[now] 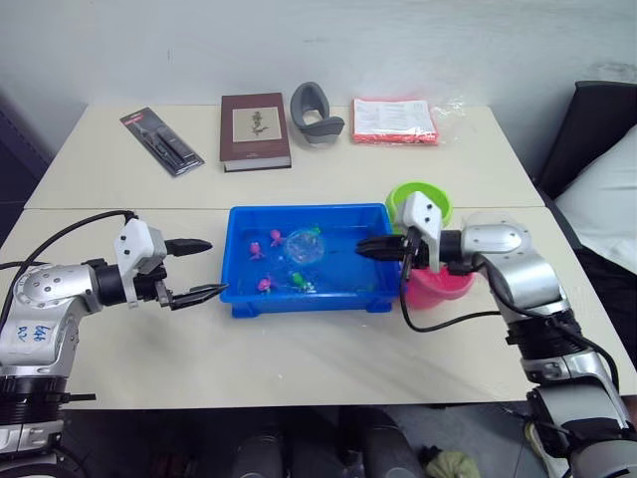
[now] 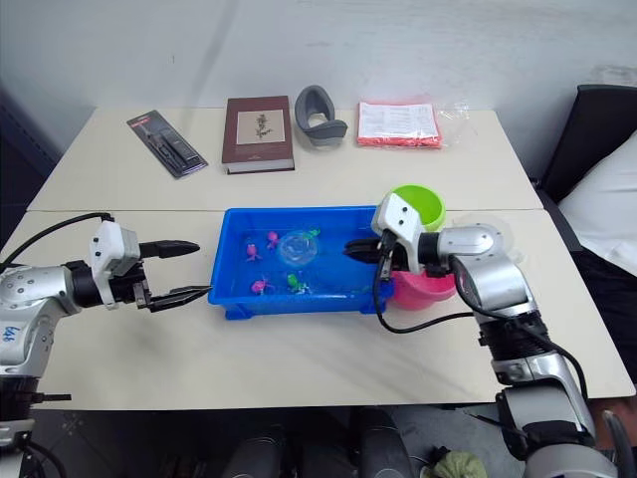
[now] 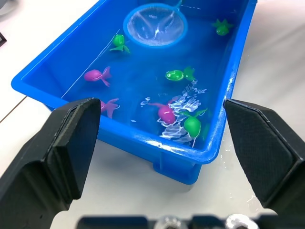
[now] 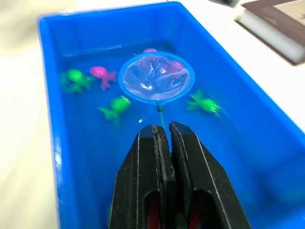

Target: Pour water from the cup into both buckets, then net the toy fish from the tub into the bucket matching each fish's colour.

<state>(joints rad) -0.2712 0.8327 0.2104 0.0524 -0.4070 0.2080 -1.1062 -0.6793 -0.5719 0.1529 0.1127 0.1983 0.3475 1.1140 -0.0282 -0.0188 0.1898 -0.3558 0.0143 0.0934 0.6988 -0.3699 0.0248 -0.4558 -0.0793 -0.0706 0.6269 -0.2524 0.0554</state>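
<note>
The net (image 4: 156,78), clamped in the right gripper (image 4: 162,131), points hoop-first along the tub (image 1: 239,299); left jaws wide open.

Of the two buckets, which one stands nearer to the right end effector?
The pink bucket: it sits directly under the right end effector's wrist, whereas the lime green bucket stands farther back.

Tub (image 1: 239,221): 1. Net (image 4: 156,78): 1, ahead of right gripper (image 4: 163,130). Toy fish: 4 green (image 3: 178,75), 3 pink (image 3: 96,75). Buckets: 1 green (image 1: 438,196), 1 pink (image 1: 438,289). Grippers: 2, left gripper (image 1: 197,270).
</note>
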